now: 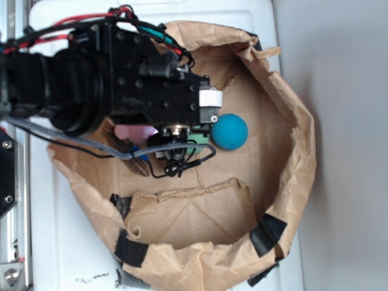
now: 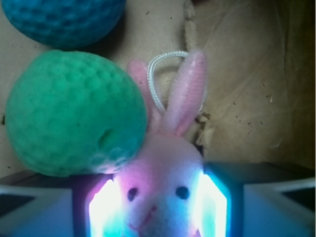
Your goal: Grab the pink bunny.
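Observation:
The pink bunny (image 2: 163,173) lies head-first between my gripper's (image 2: 158,210) two glowing pads, which press on both sides of its pale face. Its pink ears and white string loop (image 2: 158,74) point away over the brown paper. A green ball (image 2: 74,118) leans against the bunny's left side, and a blue ball (image 2: 64,19) sits beyond it. In the exterior view the gripper (image 1: 176,142) is low inside the paper bag (image 1: 291,157). Only a patch of the pink bunny (image 1: 130,131) shows under the arm, with the blue ball (image 1: 229,131) just to its right.
The bag's crumpled brown walls ring the gripper, patched with black tape (image 1: 267,233). A folded paper flap (image 1: 194,212) rises in front. The bag stands on a white surface (image 1: 66,242). Black cables (image 1: 182,167) hang from the wrist.

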Action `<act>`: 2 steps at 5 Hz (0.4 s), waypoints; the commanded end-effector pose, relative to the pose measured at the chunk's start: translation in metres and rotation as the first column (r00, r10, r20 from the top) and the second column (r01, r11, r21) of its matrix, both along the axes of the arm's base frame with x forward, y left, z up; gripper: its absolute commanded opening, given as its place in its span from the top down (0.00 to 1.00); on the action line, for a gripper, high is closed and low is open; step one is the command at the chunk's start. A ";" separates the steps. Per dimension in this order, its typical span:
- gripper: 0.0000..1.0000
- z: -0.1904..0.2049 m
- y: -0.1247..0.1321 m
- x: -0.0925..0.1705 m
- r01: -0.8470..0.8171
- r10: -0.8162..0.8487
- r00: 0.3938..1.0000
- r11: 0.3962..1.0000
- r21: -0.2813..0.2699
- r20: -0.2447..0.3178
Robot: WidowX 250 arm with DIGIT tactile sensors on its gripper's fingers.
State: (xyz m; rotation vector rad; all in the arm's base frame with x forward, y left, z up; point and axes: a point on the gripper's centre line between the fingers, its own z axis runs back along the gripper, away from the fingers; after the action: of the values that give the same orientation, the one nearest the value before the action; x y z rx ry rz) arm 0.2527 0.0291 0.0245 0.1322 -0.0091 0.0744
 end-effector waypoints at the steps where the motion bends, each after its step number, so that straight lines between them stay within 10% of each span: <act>1: 1.00 0.002 0.003 -0.001 0.008 -0.008 0.998 1.000 0.009 0.067; 2: 1.00 0.036 -0.003 -0.009 0.016 -0.012 0.998 0.998 -0.065 0.069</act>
State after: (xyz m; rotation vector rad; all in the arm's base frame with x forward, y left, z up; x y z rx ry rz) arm 0.2343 0.0188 0.0442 0.0598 -0.0099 0.0540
